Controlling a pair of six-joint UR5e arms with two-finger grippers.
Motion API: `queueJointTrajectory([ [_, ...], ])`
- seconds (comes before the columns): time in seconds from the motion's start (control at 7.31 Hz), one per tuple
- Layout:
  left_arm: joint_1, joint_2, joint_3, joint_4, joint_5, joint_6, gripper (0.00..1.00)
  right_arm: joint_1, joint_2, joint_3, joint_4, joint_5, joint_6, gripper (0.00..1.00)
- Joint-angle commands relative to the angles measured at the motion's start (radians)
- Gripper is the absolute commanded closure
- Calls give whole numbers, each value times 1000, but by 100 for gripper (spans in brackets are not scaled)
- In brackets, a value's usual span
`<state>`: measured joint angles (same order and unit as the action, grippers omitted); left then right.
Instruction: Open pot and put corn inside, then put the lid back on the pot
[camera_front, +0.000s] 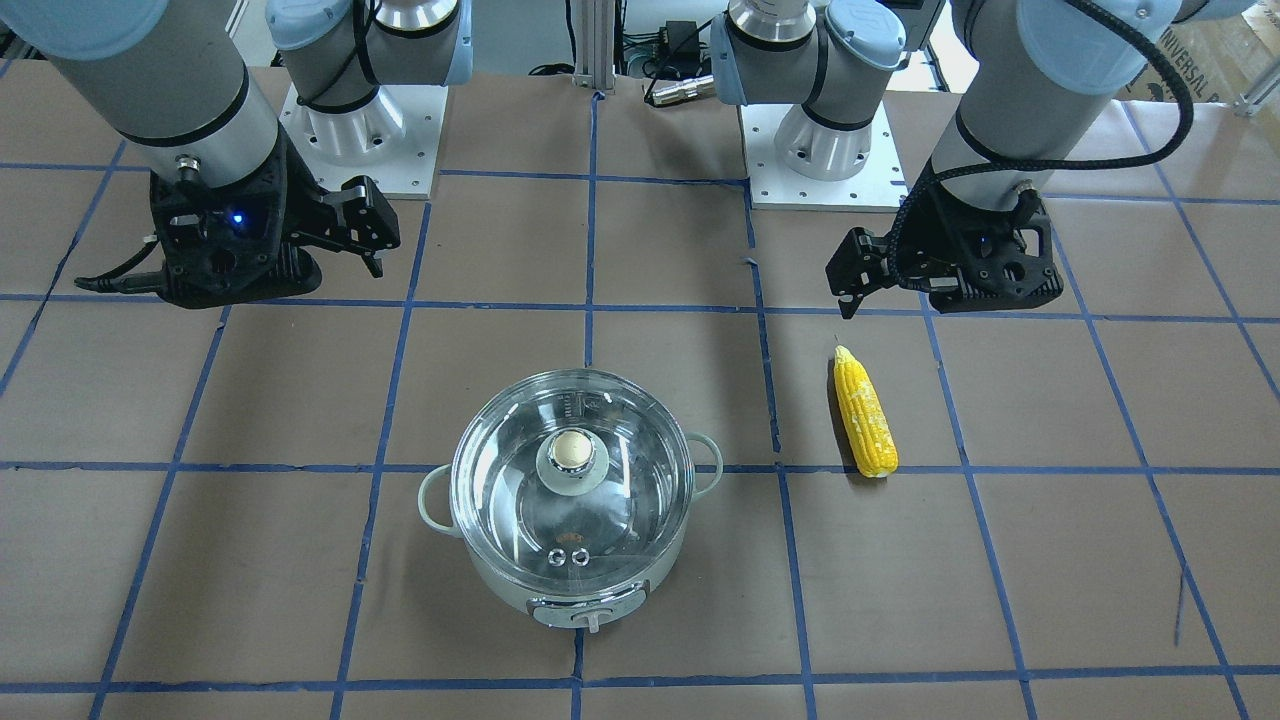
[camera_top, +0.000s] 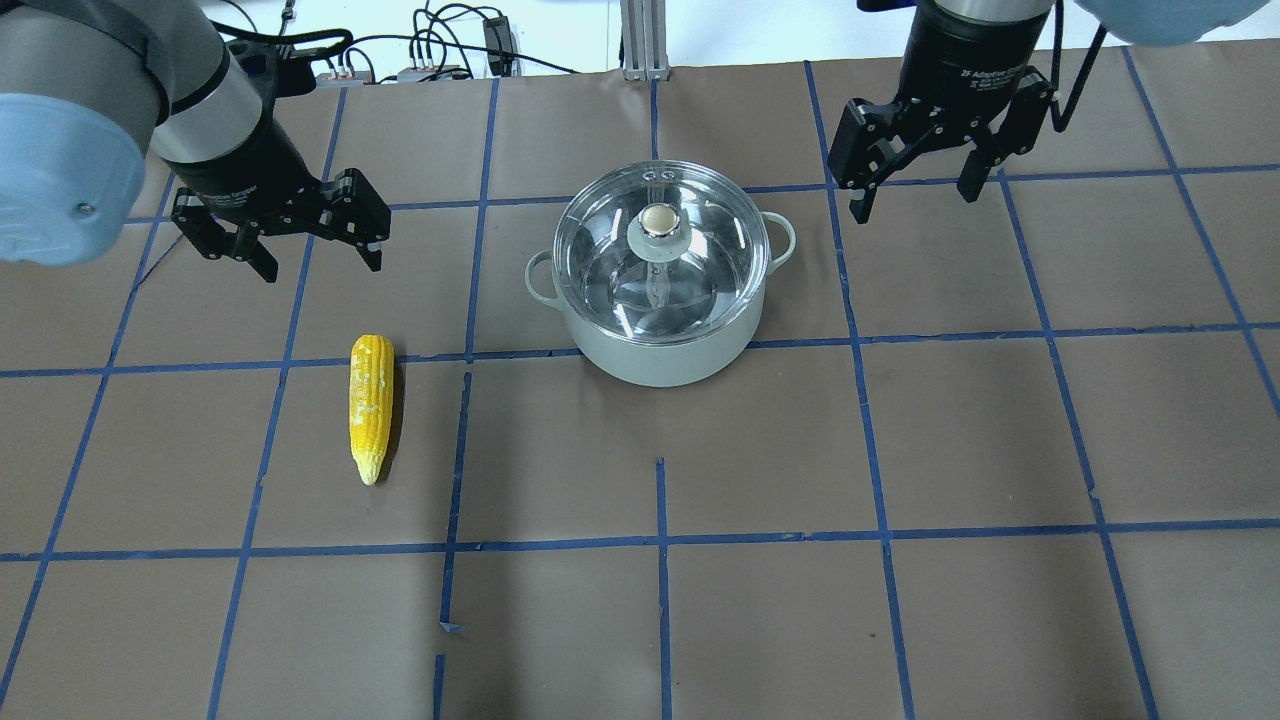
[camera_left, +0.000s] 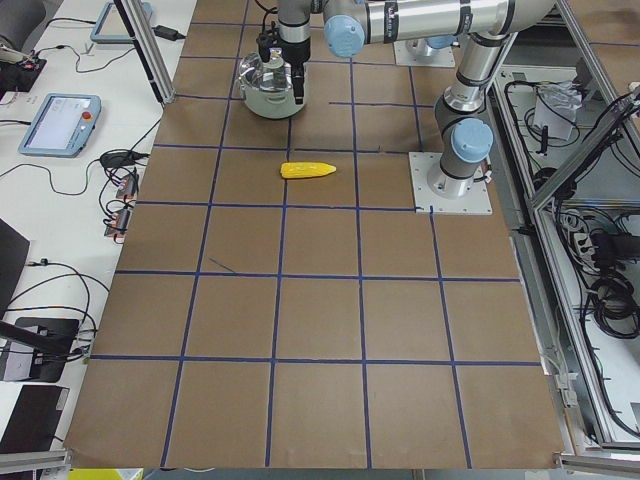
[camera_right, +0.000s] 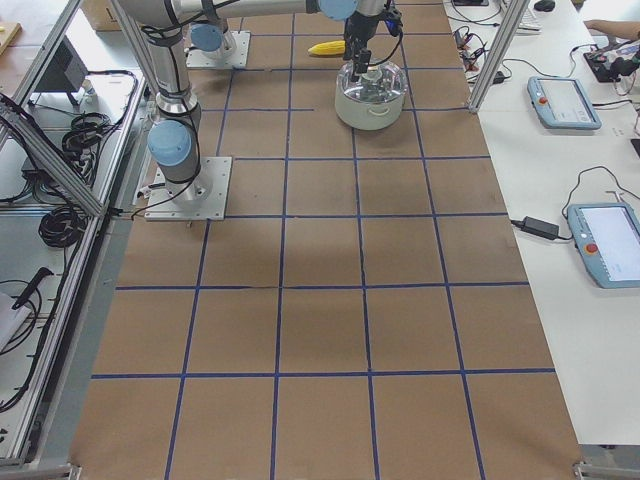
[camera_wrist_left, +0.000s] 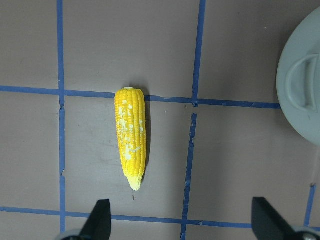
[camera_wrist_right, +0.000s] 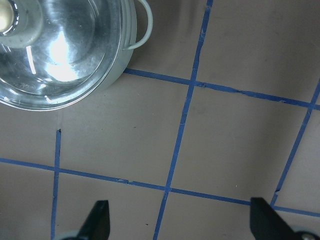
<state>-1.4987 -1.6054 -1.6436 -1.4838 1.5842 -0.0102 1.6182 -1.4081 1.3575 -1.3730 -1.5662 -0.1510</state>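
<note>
**Glass lid might slip**

Yellow corn (camera_top: 370, 405) lies on the table (camera_top: 800, 620), well apart from the pot (camera_top: 655, 360). Its lid (camera_top: 705, 275) is on. Left fingers (camera_top: 368, 238) and right fingers (camera_top: 972, 178) hang wide, empty. A poor pinch on the round knob (camera_top: 660, 217) could drop the lid.
</note>
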Motion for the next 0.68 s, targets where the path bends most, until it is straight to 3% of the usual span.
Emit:
queueJointTrajectory([
  [0.0,0,2,-2,-1,2,-10,0,0,0,0,0,0,1,0],
  [0.55,3,18,-22,-21,5,6,0,0,0,2,0,2,2,0],
])
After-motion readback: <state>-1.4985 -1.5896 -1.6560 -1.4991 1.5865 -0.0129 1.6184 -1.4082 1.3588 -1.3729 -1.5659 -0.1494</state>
